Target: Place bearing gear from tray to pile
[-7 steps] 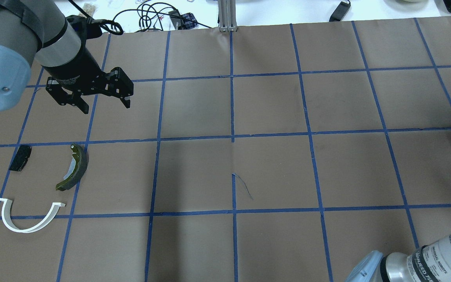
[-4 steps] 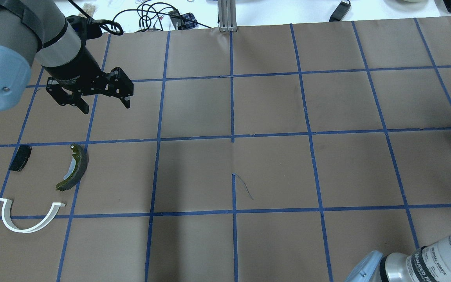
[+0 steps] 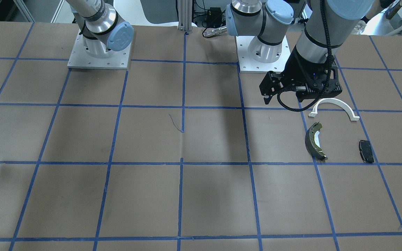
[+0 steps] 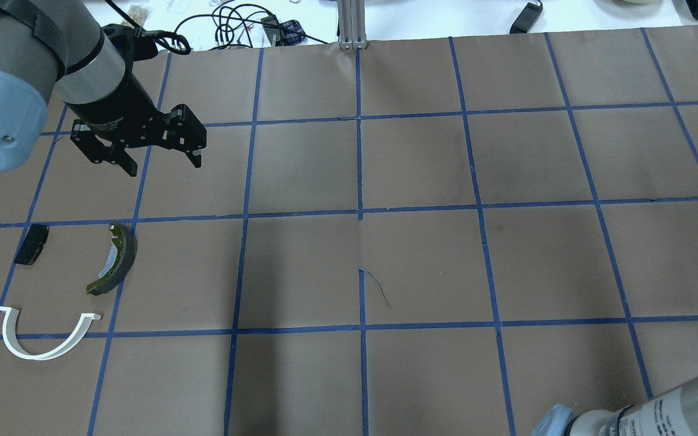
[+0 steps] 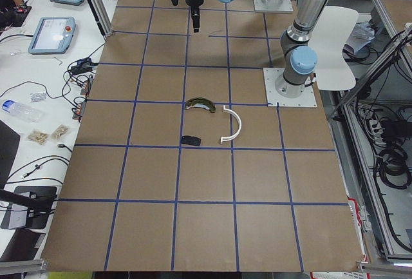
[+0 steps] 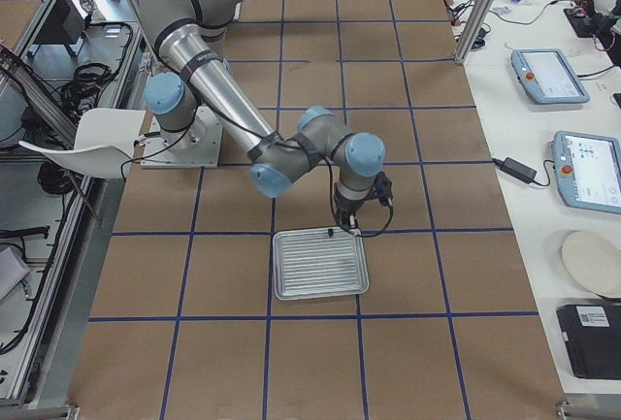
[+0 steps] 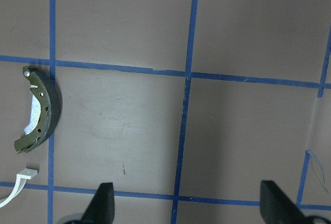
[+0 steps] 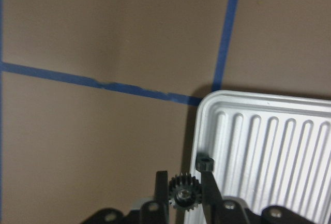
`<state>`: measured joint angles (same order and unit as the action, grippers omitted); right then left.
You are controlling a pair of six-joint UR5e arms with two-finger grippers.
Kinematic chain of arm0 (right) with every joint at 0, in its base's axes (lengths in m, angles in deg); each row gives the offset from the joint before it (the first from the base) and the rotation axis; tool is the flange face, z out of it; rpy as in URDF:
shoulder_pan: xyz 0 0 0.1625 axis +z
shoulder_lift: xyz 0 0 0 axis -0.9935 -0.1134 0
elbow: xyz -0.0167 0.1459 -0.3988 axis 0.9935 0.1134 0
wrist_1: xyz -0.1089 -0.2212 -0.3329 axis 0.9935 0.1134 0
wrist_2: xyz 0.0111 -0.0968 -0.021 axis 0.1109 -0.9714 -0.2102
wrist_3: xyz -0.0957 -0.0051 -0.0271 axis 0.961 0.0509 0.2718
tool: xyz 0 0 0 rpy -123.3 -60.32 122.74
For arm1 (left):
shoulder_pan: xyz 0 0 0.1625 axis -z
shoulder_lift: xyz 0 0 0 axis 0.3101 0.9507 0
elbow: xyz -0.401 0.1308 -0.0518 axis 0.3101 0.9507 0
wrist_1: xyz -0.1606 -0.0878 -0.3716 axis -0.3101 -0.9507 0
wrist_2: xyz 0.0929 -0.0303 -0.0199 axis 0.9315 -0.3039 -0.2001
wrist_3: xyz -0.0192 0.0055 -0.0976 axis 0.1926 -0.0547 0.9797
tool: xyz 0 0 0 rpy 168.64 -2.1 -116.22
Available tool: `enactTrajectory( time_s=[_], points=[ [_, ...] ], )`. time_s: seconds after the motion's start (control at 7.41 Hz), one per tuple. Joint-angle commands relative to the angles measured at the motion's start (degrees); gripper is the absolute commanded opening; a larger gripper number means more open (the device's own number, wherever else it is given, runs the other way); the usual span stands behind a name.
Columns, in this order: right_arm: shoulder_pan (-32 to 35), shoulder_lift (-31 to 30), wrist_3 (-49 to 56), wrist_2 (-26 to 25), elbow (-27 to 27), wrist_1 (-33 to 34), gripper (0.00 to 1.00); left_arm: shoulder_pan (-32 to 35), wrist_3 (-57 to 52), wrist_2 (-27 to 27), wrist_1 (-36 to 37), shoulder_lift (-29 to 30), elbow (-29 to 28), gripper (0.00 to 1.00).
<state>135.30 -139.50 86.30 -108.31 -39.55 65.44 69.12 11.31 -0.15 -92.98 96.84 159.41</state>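
Brown gridded table (image 4: 422,260): bearing gear (image 8: 182,197) gripped.
Right gripper (image 8: 183,190) pinches it above tray (image 8: 269,146) rim; left gripper (image 4: 163,165) gapes wide, empty.

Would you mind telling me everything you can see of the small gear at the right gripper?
The gear is small and black, with a ring of short teeth around its rim and a paler, metal-looking hub with a hole at its centre. Its flat face is turned towards the camera. It sits between the jaws of the right gripper, which press on it from either side. It shows at the corner of the tray, by the rim; it is held above the tray and does not touch it.
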Motion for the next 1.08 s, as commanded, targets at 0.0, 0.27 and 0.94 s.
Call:
enactTrajectory(
  time_s=[0.0, 0.27, 0.94],
  points=[
    [15.5, -1.2, -20.2, 2.1, -1.6, -0.8, 0.09, 0.0, -0.1, 0.0, 0.1, -0.5, 0.9, 1.0],
    [31.6, -1.2, -39.4, 3.4, -2.2, 0.7, 0.09, 0.0, 0.0, 0.0, 0.3, -0.5, 1.1, 1.0],
    [64.2, 6.6, -62.9, 3.4, -2.4, 14.3, 0.12, 0.0, -0.1, 0.0, 0.5, -0.3, 1.1, 1.0]
  ],
)
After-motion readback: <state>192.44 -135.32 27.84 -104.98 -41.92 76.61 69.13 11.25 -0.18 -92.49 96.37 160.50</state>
